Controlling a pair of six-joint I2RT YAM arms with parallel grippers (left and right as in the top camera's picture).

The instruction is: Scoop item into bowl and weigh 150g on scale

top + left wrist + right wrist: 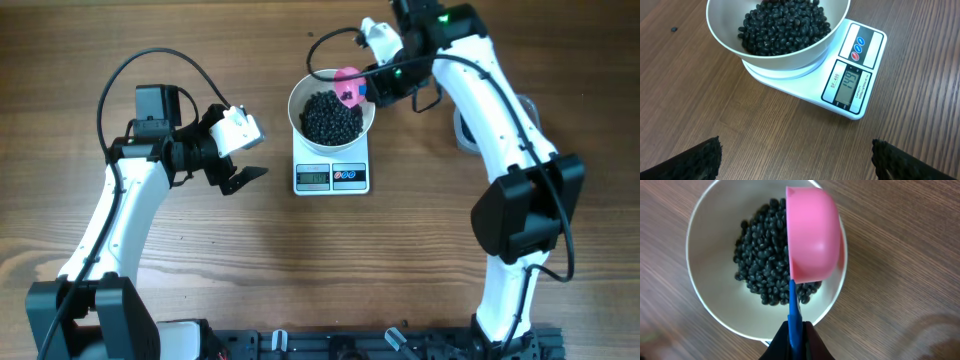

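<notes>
The white bowl (294,105) stands on the white scale (332,177) and holds a pile of black beads, the item (332,118). My right gripper (378,82) is shut on the blue handle (794,315) of a pink scoop (812,235). The scoop is tipped over the bowl's (710,280) right side, its hollow turned to the overhead view and its inside showing. My left gripper (248,152) hangs open to the left of the scale with nothing between its fingers (695,160). In the left wrist view the scale's display (852,80) reads 149, behind it the bowl (790,59) and beads (785,25).
A clear tub (465,128) shows partly behind my right arm at the right. One stray bead (674,29) lies on the wooden table behind the bowl. Black cables loop from both arms above the table.
</notes>
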